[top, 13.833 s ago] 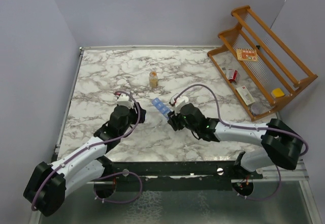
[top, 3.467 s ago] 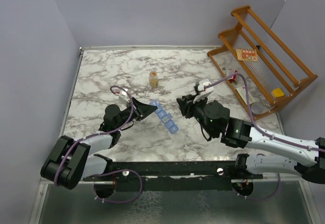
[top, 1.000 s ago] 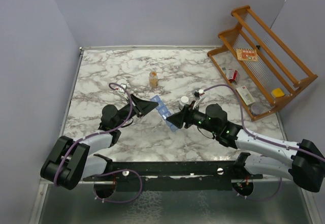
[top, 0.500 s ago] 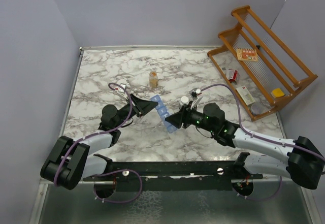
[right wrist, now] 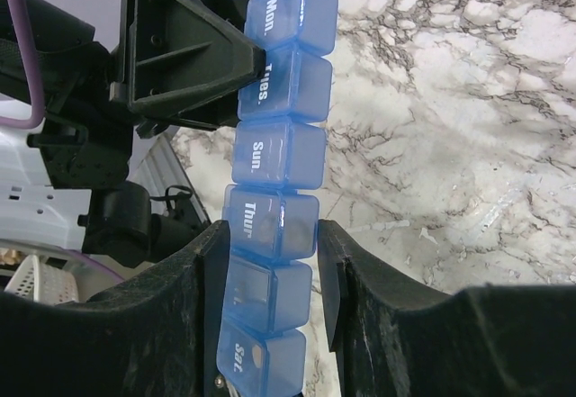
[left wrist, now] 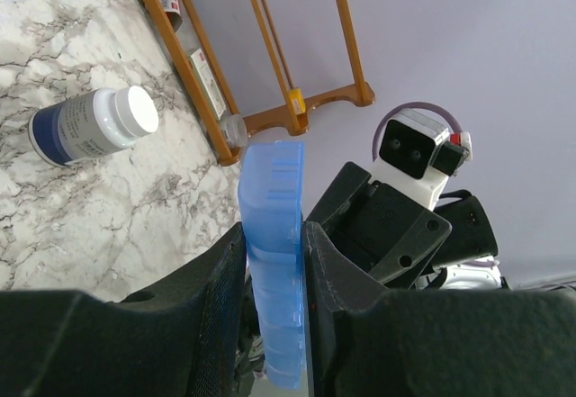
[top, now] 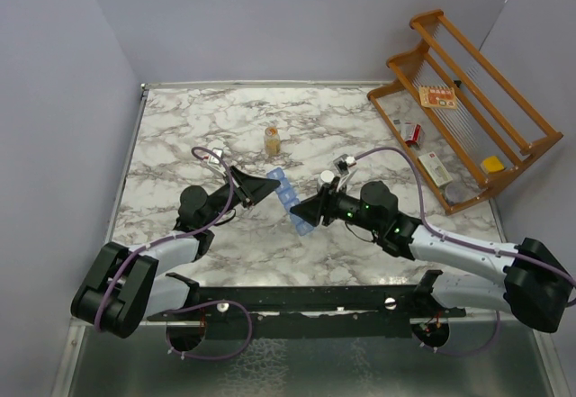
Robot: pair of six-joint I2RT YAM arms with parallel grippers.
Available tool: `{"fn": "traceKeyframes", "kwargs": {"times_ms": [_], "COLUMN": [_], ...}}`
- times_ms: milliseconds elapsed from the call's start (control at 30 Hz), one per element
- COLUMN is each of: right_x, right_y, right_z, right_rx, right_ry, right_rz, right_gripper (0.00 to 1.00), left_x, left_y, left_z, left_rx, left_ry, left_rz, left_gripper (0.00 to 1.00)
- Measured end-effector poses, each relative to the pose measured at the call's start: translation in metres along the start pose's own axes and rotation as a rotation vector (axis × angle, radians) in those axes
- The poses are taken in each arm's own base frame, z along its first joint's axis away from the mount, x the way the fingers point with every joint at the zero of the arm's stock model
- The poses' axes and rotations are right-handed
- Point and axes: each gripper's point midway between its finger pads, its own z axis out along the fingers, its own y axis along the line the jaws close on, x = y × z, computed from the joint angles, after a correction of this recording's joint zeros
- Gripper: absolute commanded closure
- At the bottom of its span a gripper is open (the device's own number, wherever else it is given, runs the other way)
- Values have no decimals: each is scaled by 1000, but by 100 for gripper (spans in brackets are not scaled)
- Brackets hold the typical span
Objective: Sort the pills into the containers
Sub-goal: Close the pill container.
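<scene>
The containers (top: 286,194) are one translucent blue strip of lidded day compartments, held up off the marble between both arms. My left gripper (top: 270,184) is shut on its upper end; in the left wrist view the strip (left wrist: 273,190) stands edge-on, pinched between the fingers (left wrist: 274,235). My right gripper (top: 304,215) is part open around the lower part. In the right wrist view its fingers (right wrist: 274,235) are on both sides of the "Thur" compartment of the strip (right wrist: 279,82). Faint dark shapes show inside some compartments. Loose pills are out of view.
A small amber bottle (top: 272,139) stands behind the strip. A dark bottle with a white cap (top: 326,179) stands upright by the right wrist, also seen in the left wrist view (left wrist: 90,127). A wooden rack (top: 468,100) with small boxes fills the right edge.
Over the last second my right gripper has slid a little up and left along the strip and its jaws are still part open. The left arm and the strip have stayed put.
</scene>
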Motion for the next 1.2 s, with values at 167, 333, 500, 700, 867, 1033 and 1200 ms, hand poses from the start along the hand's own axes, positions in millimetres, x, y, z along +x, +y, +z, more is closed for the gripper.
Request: {"fn": "traceKeyframes", "kwargs": {"times_ms": [167, 333, 500, 700, 867, 1033, 1200], "right_x": [2, 3, 3, 2, 1, 1, 2], "right_y": [1, 2, 4, 9, 10, 12, 14], "right_z": [2, 5, 6, 7, 9, 12, 15], "right_rx": [-12, -28, -47, -74, -94, -123, -145], "right_ry": [6, 15, 20, 27, 29, 32, 37], "right_rz": [0, 1, 1, 11, 31, 53, 71], "right_gripper": [55, 56, 57, 57, 56, 55, 64], "left_x": [0, 0, 0, -2, -2, -2, -2], "left_y": [0, 0, -2, -7, -8, -8, -10], "left_z": [0, 0, 0, 1, 1, 1, 1], "left_rx": [0, 0, 7, 27, 36, 43, 48], "left_ry": [0, 0, -1, -6, -7, -9, -9], "left_rz": [-3, -4, -9, -11, -23, -32, -37], "left_gripper": [94, 94, 94, 94, 94, 94, 94]}}
